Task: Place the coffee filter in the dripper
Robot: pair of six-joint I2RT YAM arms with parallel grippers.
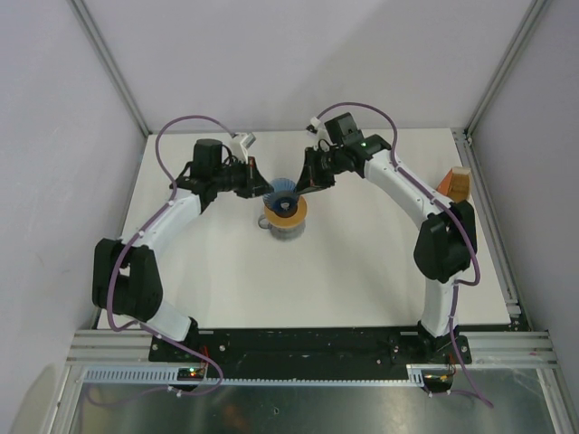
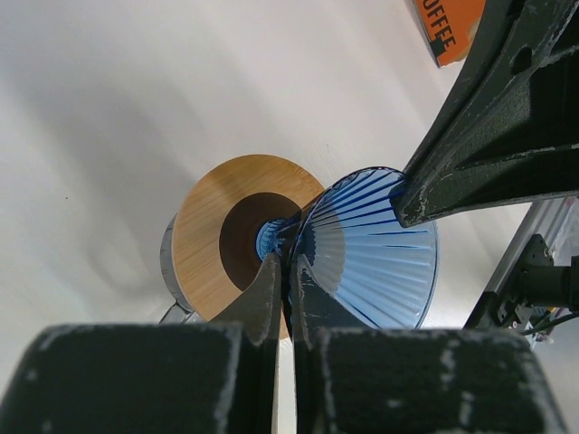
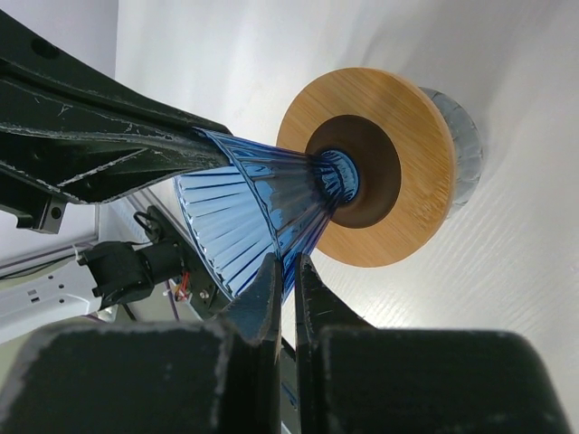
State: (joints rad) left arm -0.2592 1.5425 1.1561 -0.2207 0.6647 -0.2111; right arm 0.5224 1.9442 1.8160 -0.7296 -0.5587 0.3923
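The left gripper (image 2: 285, 267) hides part of the dripper (image 2: 371, 244) rim. Beyond it, the disc (image 2: 204, 226) covers most of the jug (image 2: 167, 262).

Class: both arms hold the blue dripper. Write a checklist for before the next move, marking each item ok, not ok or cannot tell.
1. Left gripper shut on the dripper rim: ok.
2. Right gripper shut on the opposite rim: ok.
3. Dripper's narrow end at the amber disc hole: ok.
4. Coffee filter inside the dripper: not ok.
5. Coffee filter located: cannot tell; only an orange packet shows.
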